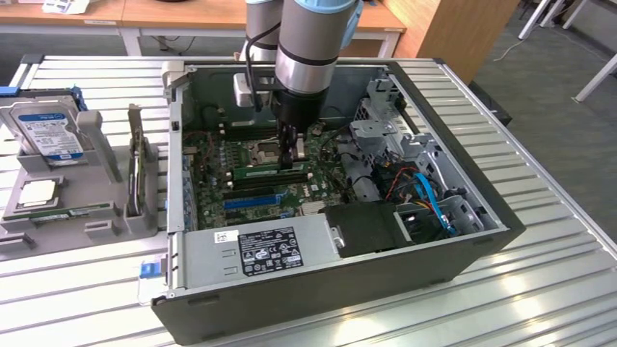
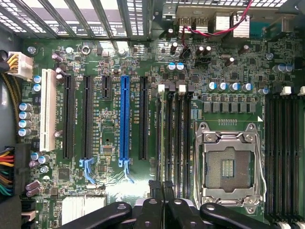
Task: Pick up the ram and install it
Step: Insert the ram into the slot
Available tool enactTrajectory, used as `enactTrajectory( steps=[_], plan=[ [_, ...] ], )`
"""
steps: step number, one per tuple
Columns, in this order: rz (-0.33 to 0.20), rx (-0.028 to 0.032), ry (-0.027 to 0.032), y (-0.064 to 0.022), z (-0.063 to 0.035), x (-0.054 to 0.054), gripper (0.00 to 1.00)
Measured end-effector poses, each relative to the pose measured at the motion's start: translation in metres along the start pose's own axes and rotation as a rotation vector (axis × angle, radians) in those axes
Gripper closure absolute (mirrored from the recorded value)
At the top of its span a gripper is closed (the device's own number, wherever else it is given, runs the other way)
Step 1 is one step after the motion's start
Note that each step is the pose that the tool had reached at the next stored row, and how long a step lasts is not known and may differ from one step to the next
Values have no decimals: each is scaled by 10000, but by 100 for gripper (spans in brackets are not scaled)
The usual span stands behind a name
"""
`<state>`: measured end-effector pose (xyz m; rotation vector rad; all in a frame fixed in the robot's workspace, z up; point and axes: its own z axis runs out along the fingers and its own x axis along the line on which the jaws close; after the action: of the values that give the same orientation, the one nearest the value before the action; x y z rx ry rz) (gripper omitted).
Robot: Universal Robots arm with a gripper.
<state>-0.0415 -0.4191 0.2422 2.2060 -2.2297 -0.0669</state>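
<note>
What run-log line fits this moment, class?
gripper: shut | position: inside computer case, above memory slots | ram: directly beneath gripper | held: cannot tell

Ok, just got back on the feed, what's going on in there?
The arm reaches down into the open computer case. Its gripper is shut and sits low over the memory slots, beside the empty processor socket. The ram lies along those slots right at the gripper's tips; whether it is gripped or fully seated can't be told. The hard drive and processor chip sit in the holder outside the case.
</note>
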Motion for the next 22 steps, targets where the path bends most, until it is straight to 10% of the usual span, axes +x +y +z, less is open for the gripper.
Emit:
enactTrajectory(
  steps=[22],
  plan=[
    [0,-2,5,-1,54,0,88]
  ],
)
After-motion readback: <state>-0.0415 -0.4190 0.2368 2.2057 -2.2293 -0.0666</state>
